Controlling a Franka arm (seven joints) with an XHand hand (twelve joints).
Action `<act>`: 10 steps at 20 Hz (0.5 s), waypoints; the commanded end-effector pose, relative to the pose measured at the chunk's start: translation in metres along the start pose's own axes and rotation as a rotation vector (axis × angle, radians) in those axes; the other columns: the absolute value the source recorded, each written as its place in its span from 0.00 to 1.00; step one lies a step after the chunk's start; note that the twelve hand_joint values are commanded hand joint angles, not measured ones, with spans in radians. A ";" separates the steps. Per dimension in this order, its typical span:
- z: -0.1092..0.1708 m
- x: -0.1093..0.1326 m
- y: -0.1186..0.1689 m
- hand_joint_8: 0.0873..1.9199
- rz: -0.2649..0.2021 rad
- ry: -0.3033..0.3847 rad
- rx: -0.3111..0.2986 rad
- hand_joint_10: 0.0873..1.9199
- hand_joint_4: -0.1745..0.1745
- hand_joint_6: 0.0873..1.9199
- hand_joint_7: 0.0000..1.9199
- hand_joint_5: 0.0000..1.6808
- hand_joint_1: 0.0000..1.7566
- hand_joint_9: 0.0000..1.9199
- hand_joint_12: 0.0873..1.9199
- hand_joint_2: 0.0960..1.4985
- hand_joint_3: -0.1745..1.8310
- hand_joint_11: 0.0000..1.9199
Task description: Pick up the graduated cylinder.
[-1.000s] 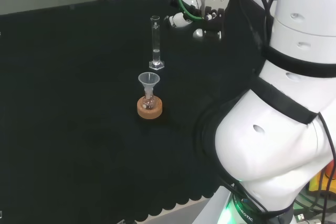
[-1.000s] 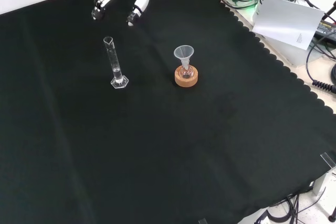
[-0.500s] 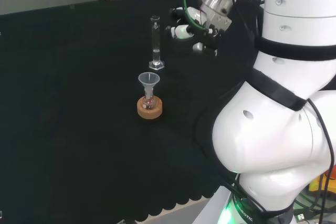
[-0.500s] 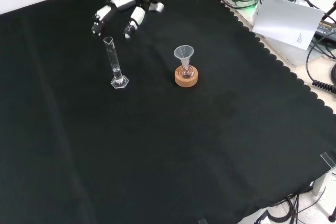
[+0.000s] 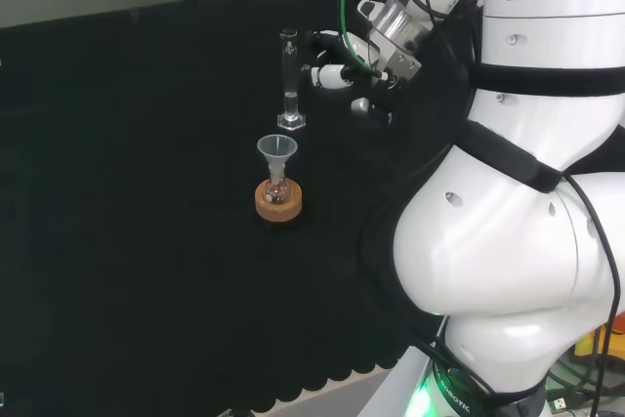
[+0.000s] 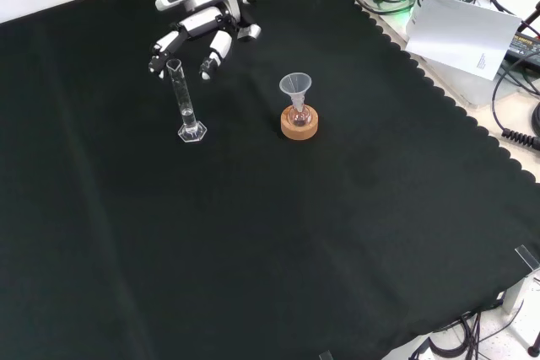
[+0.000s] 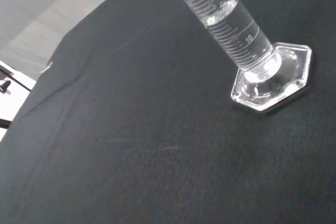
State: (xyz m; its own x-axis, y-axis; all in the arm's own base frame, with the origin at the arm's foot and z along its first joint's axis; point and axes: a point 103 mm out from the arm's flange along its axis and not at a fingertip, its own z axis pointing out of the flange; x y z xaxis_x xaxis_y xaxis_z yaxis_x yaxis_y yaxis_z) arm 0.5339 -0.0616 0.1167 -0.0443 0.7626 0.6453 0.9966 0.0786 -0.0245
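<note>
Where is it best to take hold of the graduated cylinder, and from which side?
Probably the bare tube of the graduated cylinder, above its liquid, approached sideways from the open hand, behind it in the front view. It stands upright on a small hexagonal base, so a level grip should avoid tipping it.

The bench [image 6: 354, 233] is covered in black cloth with a scalloped edge along its near side in the head view. Two things stand on it. The graduated cylinder [image 6: 183, 100] is upright on its clear hexagonal foot, with a little liquid at the bottom. Near it, a cork ring [image 6: 299, 124] carries a small flask topped with a funnel [image 6: 295, 85].
</note>
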 end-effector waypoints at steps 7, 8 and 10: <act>0.017 -0.005 0.026 0.31 -0.136 0.092 0.030 0.30 0.34 0.00 0.15 0.22 0.51 0.24 0.70 0.66 0.00 0.08; 0.018 -0.006 0.027 0.31 -0.142 0.098 0.028 0.29 0.34 0.00 0.15 0.23 0.52 0.25 0.69 0.66 0.00 0.09; 0.020 -0.007 0.030 0.31 -0.151 0.115 0.022 0.29 0.34 0.00 0.16 0.23 0.53 0.25 0.69 0.66 0.00 0.10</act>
State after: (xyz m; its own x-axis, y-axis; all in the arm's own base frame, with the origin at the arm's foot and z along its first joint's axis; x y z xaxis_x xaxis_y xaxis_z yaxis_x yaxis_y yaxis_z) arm 0.5588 -0.0544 0.0996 -0.1579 0.6954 0.7011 0.9819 0.1857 0.0370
